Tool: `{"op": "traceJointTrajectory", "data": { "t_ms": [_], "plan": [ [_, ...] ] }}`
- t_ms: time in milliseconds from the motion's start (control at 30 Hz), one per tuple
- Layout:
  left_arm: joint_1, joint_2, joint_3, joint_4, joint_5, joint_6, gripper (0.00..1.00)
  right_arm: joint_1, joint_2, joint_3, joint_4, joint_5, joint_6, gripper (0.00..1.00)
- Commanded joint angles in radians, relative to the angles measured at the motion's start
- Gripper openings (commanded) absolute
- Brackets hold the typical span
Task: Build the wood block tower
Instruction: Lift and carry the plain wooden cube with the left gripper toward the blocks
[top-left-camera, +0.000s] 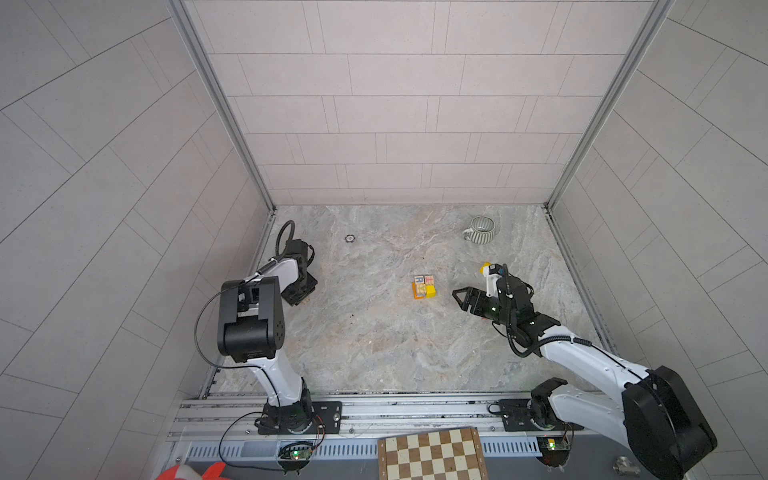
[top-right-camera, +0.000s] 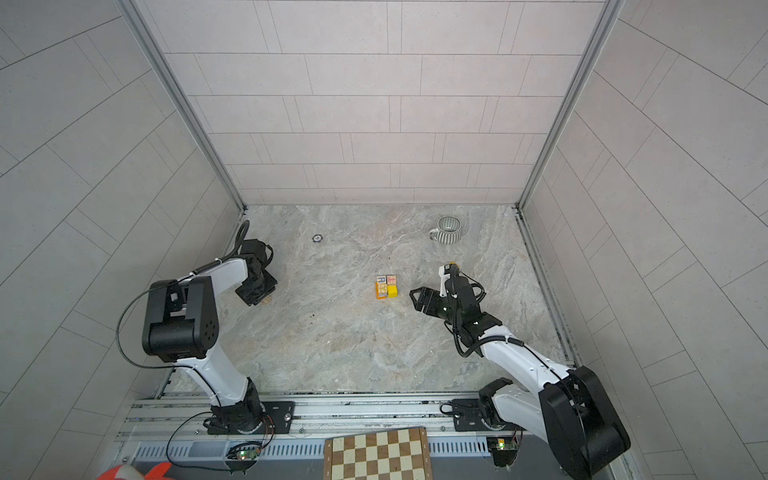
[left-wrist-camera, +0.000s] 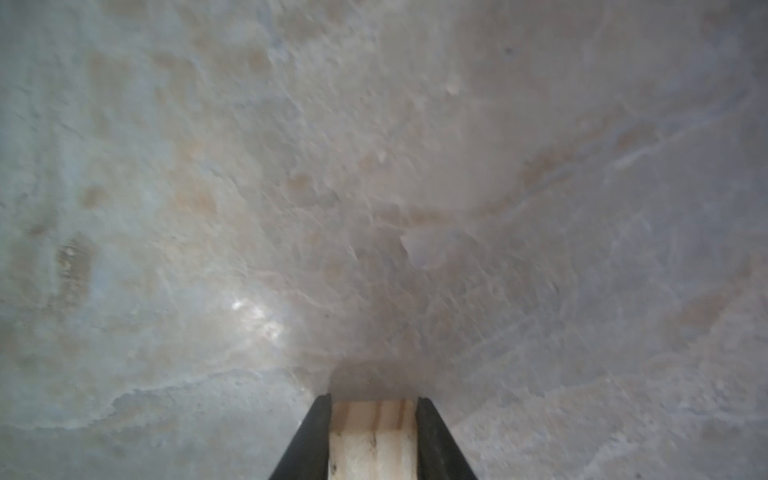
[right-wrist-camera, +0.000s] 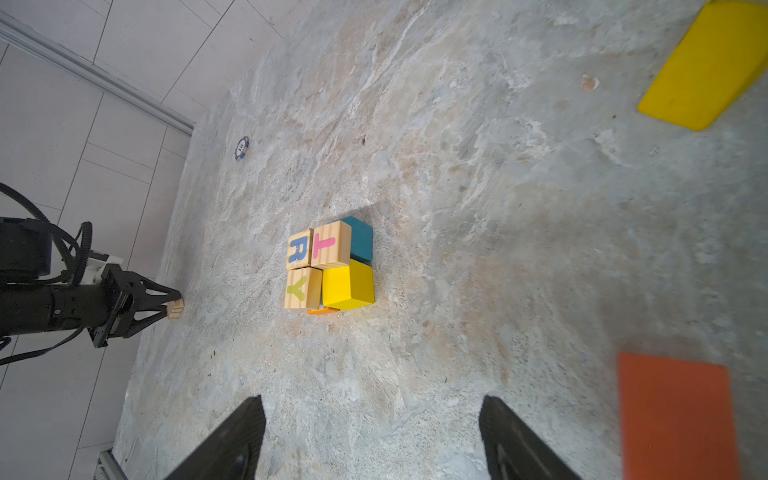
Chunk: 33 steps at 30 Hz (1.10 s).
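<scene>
Closest to the lens, a natural wood block (left-wrist-camera: 374, 440) is pinched between the left fingers (left-wrist-camera: 309, 440), with 1 black finger pressed flat against each side. The right wrist view shows that block (right-wrist-camera: 176, 309) at the very tips, low over the marbled tabletop (top-left-camera: 374, 332) near the left wall. I cannot tell whether it touches the surface.

The tower (top-left-camera: 424, 286) stands near the middle of the tabletop, between the 2 arms and well apart from the held block. It is a tight cluster of 3 lettered natural cubes, R (right-wrist-camera: 299, 249), T (right-wrist-camera: 330, 245) and Y (right-wrist-camera: 301, 289). A yellow cube (right-wrist-camera: 347, 284) and a blue cube (right-wrist-camera: 360, 239) sit against them, and a sliver of an orange piece (right-wrist-camera: 322, 311) shows at the base. I cannot make out how many layers it has.

The right fingers (right-wrist-camera: 237, 440) are spread wide with nothing between them. They point toward the tower but stop short of it. A loose yellow block (right-wrist-camera: 706, 66) and a loose orange block (right-wrist-camera: 675, 419) lie flat beside that arm.

A grey-striped mug (top-left-camera: 482, 230) stands upright in the far right corner. A poker chip (top-left-camera: 350, 238) lies toward the far left. A chessboard (top-left-camera: 432, 455) rests on the front ledge beyond the rail.
</scene>
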<state>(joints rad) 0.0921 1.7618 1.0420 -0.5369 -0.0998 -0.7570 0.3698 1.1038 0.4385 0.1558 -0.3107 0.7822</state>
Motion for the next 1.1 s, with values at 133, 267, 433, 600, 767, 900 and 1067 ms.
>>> {"op": "traceJointTrajectory", "data": {
  "t_ms": [133,267,433,600,767,900,1067],
  "plan": [
    [-0.188,-0.045,0.085,-0.101,-0.033,0.046,0.30,-0.026,0.053,0.015,-0.003,-0.030,0.000,0.83],
    [-0.307,-0.069,0.151,-0.126,-0.032,0.038,0.30,-0.031,0.063,0.023,-0.018,-0.022,-0.016,0.83],
    [-0.449,-0.092,0.233,-0.168,-0.055,0.038,0.30,-0.032,0.058,0.036,-0.040,0.017,-0.041,0.85],
    [-0.557,-0.097,0.292,-0.191,-0.034,0.038,0.30,-0.040,0.070,0.078,-0.080,0.041,-0.055,0.86],
    [-0.671,-0.080,0.356,-0.202,-0.045,0.005,0.30,-0.061,0.085,0.081,-0.076,0.041,-0.052,0.86],
    [-0.740,-0.045,0.406,-0.206,-0.041,-0.011,0.30,-0.064,0.089,0.071,-0.057,0.064,-0.049,0.86],
    [-0.807,0.008,0.455,-0.209,-0.045,-0.028,0.29,-0.070,0.082,0.059,-0.056,0.094,-0.055,0.86]
  ]
}}
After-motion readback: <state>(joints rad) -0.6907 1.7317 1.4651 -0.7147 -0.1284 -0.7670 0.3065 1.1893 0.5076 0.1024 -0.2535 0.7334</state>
